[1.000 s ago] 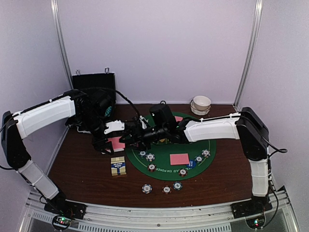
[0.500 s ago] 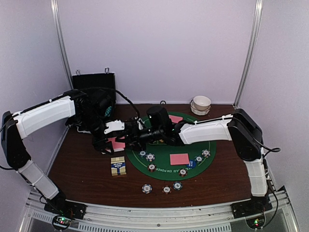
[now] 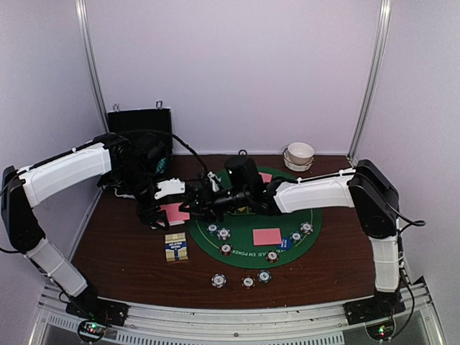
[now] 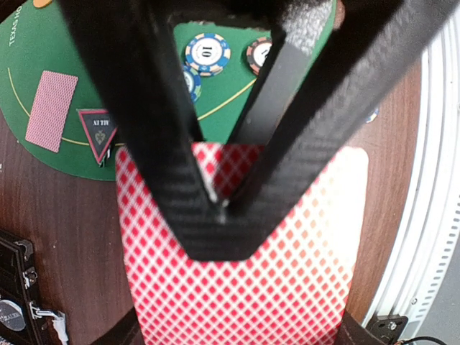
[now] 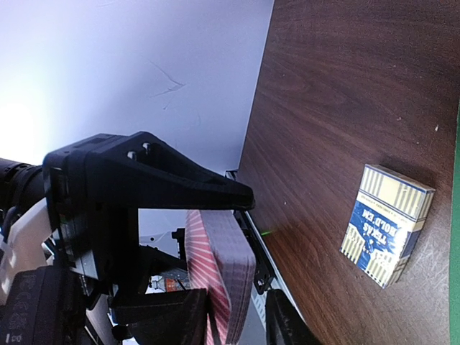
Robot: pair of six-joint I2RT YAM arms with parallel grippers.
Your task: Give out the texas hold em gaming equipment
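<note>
- My left hand (image 4: 219, 208) is clamped tight on the deck of cards (image 4: 244, 287). It holds the deck above the tabletop (image 3: 122, 251), just off the left rim of the green mat (image 3: 248, 248).
- My right hand (image 3: 200, 207) is up against the deck. In its wrist view the deck's edge sits between my fingers, but I cannot tell whether they have closed on anything.
- Risk: the pinch may take several cards rather than one, since the stack is thick and tightly squared.
- Risk: pulling against so firm a clamp could drag the whole deck askew or fan it, and loose cards would drop onto bare wood beside the mat.
- Risk: the two hands are crowded together, so a small misalignment could knock finger on finger.
- Look of the deck: red-and-white diamond lattice backs with a white border, reading pink from above.
- Elsewhere: two cards lie face down on the mat. There are striped chips (image 3: 224, 233) nearby and a red triangular button (image 4: 99, 133) at the mat's edge.
</note>
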